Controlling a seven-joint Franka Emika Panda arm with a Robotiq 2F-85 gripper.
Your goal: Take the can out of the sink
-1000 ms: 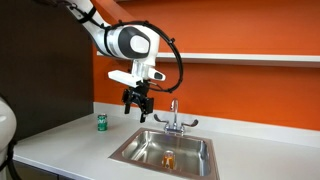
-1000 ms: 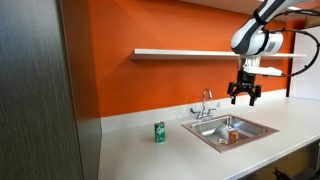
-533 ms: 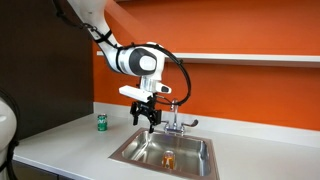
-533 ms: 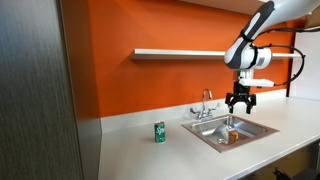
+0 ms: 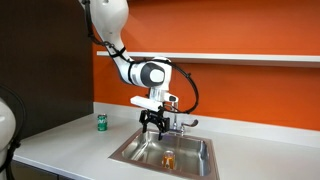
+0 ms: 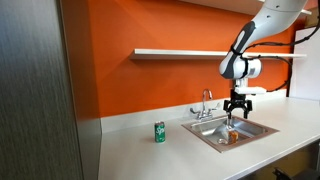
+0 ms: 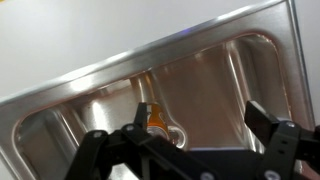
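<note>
**Q:** Where is the can found?

**A:** The can (image 5: 168,157) is seen on the floor of the sink (image 5: 125,152), low in the basin. Whether it stands upright cannot be told. In the wrist view an orange sliver of it is glimpsed between the fingers.

**Q:** How is the gripper held, and why?

**A:** The gripper (image 5: 155,125) is poised above the basin beside the faucet (image 5: 174,119), apart from the can. Its jaws are spread wide and nothing is gripped, presumably so that the can may be straddled on descent. A green can (image 5: 101,122) stands on the counter, well apart.
</note>
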